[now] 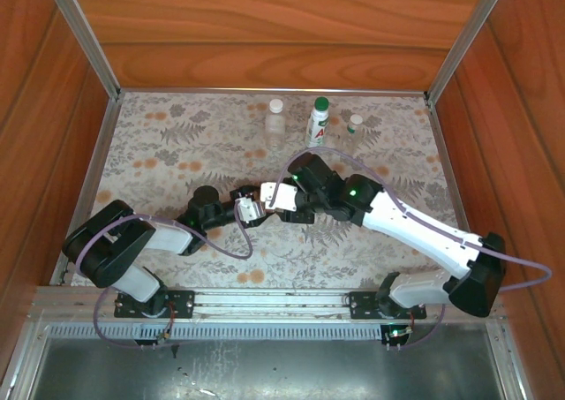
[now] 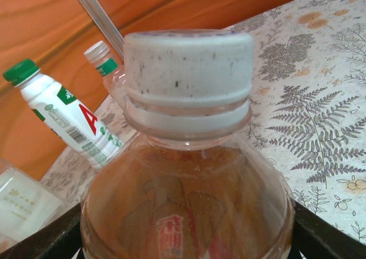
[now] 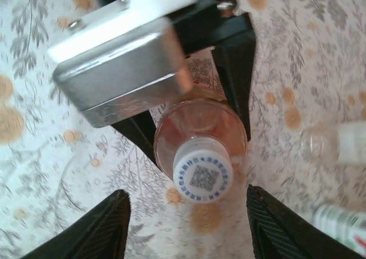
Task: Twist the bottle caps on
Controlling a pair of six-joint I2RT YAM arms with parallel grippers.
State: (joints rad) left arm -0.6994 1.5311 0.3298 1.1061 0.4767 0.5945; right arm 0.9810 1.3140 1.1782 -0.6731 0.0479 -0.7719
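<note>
Amber bottle (image 3: 200, 127) is found near the middle of the table (image 1: 150, 153), clamped across its body by the left gripper (image 2: 186, 239). White cap (image 3: 203, 176) is seated on the neck; whether it is fully tightened cannot be judged. The right gripper (image 3: 191, 230) is spread wide, its fingers (image 3: 100, 230) standing clear on either side of the cap. The bottle is judged light, thin-walled and smooth — likely to dent or spin if squeezed unevenly. The cap is best taken across its side wall, the body being held firmly below the shoulder.
</note>
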